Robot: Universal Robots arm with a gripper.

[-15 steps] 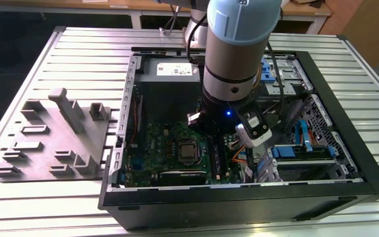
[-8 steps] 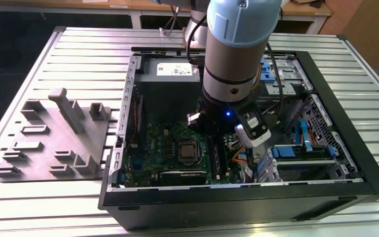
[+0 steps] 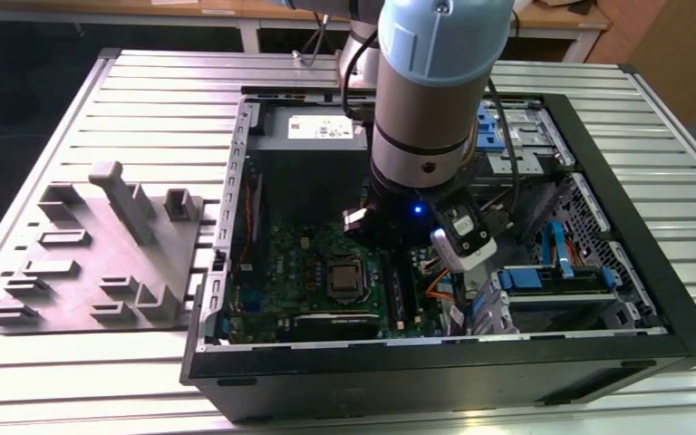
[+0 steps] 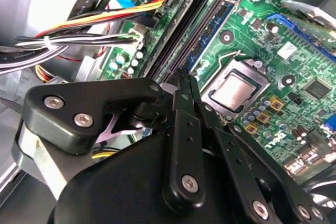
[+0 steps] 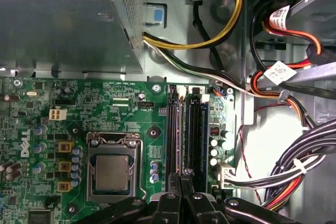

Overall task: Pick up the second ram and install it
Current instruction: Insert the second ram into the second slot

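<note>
Over the motherboard [image 5: 105, 106] memory slots [image 5: 191, 129], gripper [image 5: 181, 178] pinched narrow, ram hold unclear; install step, likely needs slot-square alignment.

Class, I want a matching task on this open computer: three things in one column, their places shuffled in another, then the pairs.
1. grey plastic tray with upright blocks
2. silver square processor
3. black gripper

A. over the long dark memory slots
B. on the slatted metal table, outside the black computer case
C. in its socket on the green motherboard

Pairs: 1-B, 2-C, 3-A
</note>
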